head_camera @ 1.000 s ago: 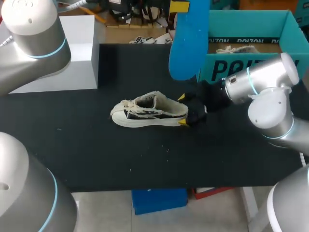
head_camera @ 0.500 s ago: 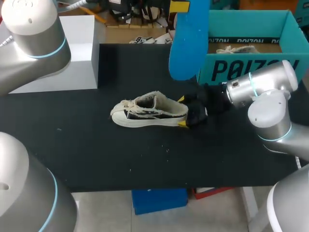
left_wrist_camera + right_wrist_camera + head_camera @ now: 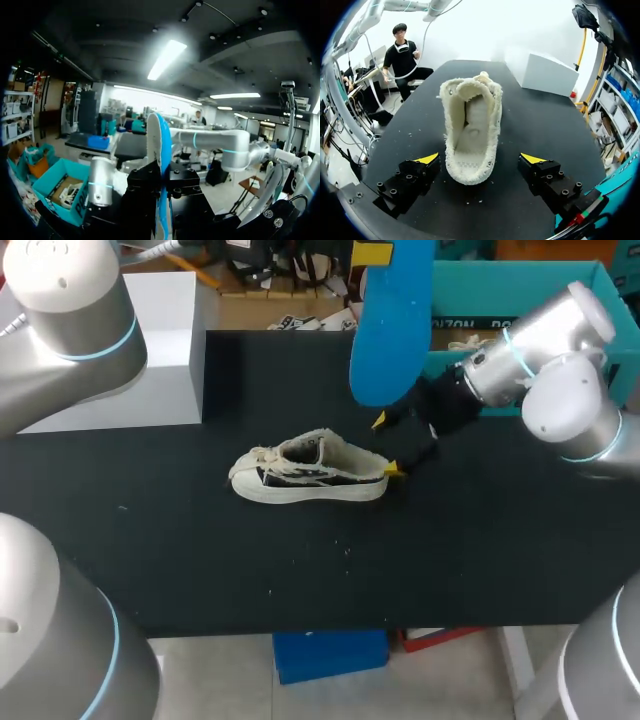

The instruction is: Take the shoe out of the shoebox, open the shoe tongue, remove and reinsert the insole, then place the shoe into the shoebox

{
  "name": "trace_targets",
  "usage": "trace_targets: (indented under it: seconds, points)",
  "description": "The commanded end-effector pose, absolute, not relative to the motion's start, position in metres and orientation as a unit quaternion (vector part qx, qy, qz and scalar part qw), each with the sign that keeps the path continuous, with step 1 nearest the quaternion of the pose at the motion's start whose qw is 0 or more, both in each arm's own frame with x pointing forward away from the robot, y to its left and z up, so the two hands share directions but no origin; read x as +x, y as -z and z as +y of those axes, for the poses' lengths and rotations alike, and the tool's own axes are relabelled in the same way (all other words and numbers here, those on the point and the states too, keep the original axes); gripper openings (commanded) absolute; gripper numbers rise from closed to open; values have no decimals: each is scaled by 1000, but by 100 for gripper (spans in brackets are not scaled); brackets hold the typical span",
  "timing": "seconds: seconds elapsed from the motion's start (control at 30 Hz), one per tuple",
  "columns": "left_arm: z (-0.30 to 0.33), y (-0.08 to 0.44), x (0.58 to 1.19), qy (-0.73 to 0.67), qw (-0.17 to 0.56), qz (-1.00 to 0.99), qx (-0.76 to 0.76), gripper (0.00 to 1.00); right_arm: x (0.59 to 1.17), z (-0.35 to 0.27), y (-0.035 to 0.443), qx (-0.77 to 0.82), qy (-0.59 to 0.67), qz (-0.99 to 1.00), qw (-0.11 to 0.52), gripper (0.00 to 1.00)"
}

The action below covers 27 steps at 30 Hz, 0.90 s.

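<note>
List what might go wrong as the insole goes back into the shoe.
1. The right gripper is open, its fingers on either side of the heel of the shoe without gripping it. The shoe lies free on the table, so pushing the insole in may slide or tip it.
2. The insole is held high, and in the head view its lower end looks close to the right gripper. Bringing it down toward the shoe could strike that arm.

Cream sneaker sits upright on its sole, heel just ahead of right claw. Blue insole stands on end, clamped in left claw. Teal shoebox lies behind right claw.
</note>
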<state>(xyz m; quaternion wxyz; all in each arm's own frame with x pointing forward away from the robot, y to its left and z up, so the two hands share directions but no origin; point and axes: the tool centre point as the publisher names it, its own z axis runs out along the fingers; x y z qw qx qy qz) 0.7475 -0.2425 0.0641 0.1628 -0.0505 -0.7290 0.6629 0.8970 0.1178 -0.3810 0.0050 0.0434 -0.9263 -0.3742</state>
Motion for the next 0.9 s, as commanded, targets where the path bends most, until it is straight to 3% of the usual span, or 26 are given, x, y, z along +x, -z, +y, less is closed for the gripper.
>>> trace_targets:
  seconds: [0.03, 0.37, 0.9]
  points:
    - [-244, -64, 748, -664, 161, -729, -51, 0, 904, 117, 358, 51, 254, -966, 7, 100]
    - [-244, -64, 748, -664, 161, -729, -51, 0, 919, 127, 349, 52, 126, -988, -71, 100]
    - [-244, -64, 748, -664, 161, -729, -51, 0, 939, 157, 352, 96, 82, -990, -55, 100]
